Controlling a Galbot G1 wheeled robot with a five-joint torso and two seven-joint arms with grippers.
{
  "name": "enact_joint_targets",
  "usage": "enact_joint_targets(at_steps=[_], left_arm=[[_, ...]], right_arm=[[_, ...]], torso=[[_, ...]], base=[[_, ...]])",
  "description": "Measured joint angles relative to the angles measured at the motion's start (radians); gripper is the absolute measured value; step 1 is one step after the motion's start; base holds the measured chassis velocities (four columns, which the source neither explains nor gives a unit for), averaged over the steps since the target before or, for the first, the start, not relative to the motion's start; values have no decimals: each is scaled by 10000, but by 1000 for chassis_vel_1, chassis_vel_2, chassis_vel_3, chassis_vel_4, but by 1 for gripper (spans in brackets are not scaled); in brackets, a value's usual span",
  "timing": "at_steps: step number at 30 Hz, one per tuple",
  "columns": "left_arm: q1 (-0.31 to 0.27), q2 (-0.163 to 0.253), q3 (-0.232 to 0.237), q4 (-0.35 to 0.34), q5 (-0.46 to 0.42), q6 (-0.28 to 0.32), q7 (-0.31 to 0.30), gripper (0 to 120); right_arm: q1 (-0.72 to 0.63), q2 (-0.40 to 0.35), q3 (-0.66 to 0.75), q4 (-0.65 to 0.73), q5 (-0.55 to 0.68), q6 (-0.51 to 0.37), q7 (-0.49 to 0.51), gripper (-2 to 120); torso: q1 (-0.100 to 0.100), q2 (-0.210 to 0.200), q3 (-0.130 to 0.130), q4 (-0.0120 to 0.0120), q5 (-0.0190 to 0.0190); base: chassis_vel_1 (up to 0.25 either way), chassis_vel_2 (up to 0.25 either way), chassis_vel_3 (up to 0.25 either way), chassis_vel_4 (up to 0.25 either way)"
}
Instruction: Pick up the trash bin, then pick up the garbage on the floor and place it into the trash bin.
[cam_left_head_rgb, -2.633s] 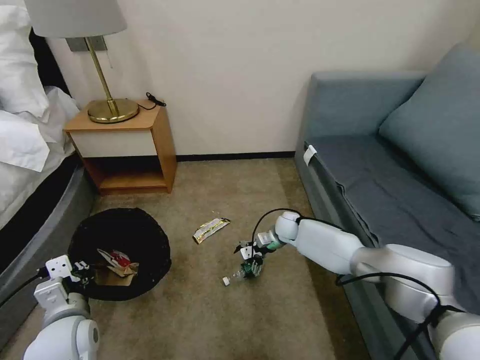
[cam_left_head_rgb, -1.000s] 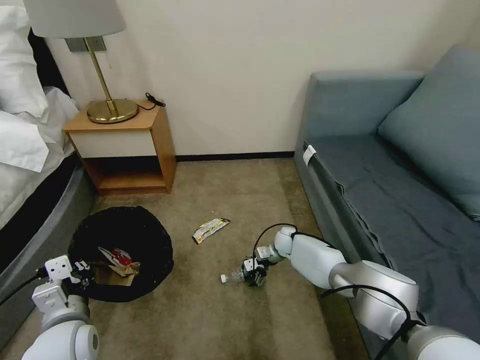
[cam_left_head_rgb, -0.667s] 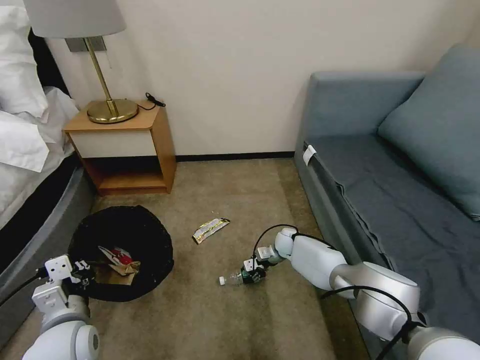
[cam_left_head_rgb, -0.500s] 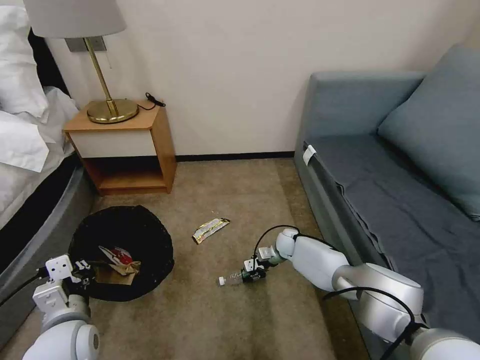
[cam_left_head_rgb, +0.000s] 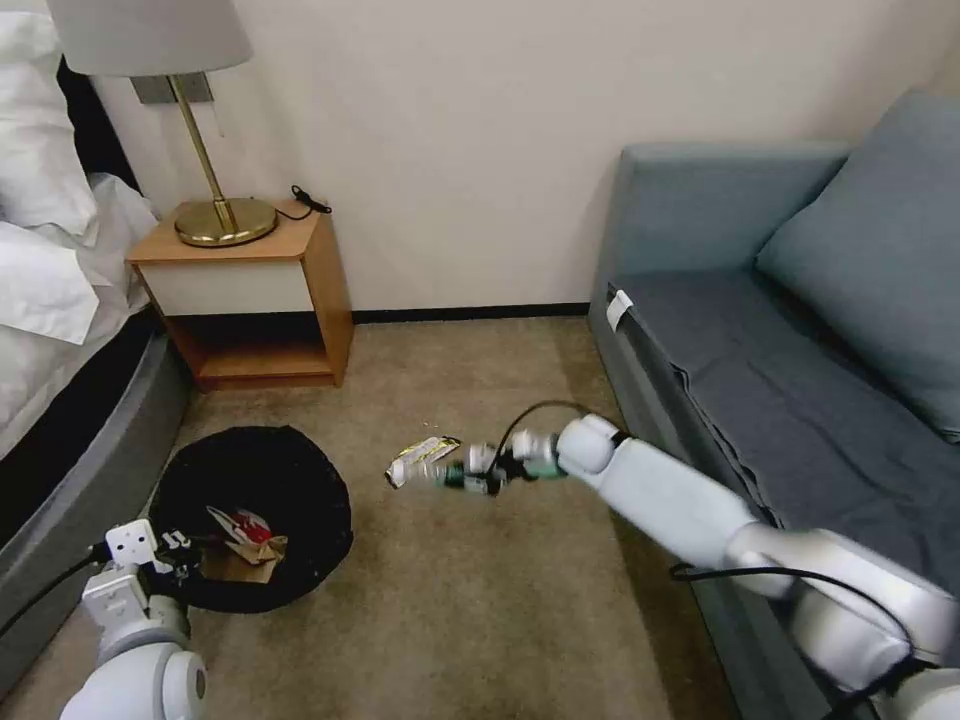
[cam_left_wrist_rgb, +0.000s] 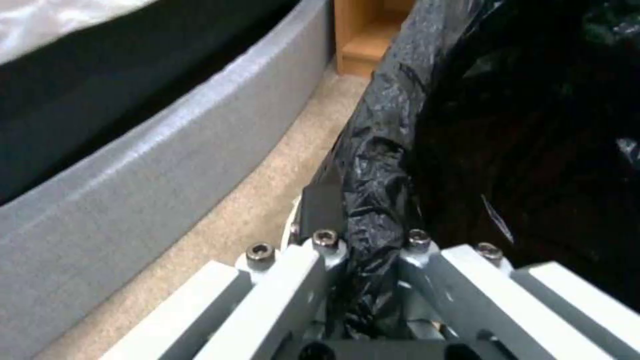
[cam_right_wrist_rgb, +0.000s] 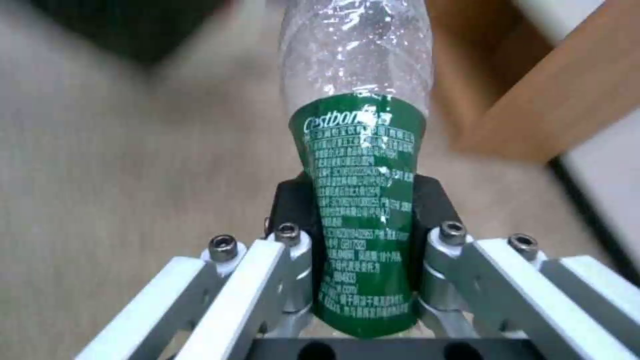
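- Your trash bin (cam_left_head_rgb: 255, 520) hangs above the carpet by the bed, red-and-white wrapper (cam_left_head_rgb: 240, 522) and tan paper (cam_left_head_rgb: 240, 555) inside; the left gripper (cam_left_wrist_rgb: 363, 245) is clamped on its bag-lined rim.
- Your right gripper (cam_right_wrist_rgb: 363, 220), arm stretched leftward, pinches the bottle (cam_right_wrist_rgb: 357, 200), label reading "Cestbon".
- It has lifted the bottle off the carpet, now near the flat wrapper (cam_left_head_rgb: 420, 458).

Brass lamp (cam_left_head_rgb: 205, 160) on wooden nightstand (cam_left_head_rgb: 250, 295); grey sofa (cam_left_head_rgb: 790, 370).
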Motion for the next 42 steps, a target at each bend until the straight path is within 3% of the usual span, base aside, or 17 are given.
enact_joint_targets(at_steps=[5,8,18,28,42], left_arm=[[-46,0,136,114,42,2,-7,2],[-97,0,294,118,145,39,-22,2],[-70,0,452,-66,305,71,-14,2],[-72,0,423,-278,186,210,-61,2],[-6,0,431,-497,68,242,-65,2]], right_arm=[[-229,-253,37,1622,853,-336,603,18],[-467,223,-352,2372,1323,-649,1798,18],[-436,2459,-2031,2040,1670,-1263,4373,18],[-592,2771,-3162,1911,1957,-1432,5632,20],[-345,2681,-3282,1938,2011,-1534,5959,74]], torso=[[0,0,0,5,1],[0,-1,0,5,1],[0,-1,0,9,-2],[0,-2,0,6,0],[0,-2,0,5,1]], base=[[0,0,0,0],[0,0,0,0],[0,0,0,0],[0,0,0,0],[0,0,0,0]])
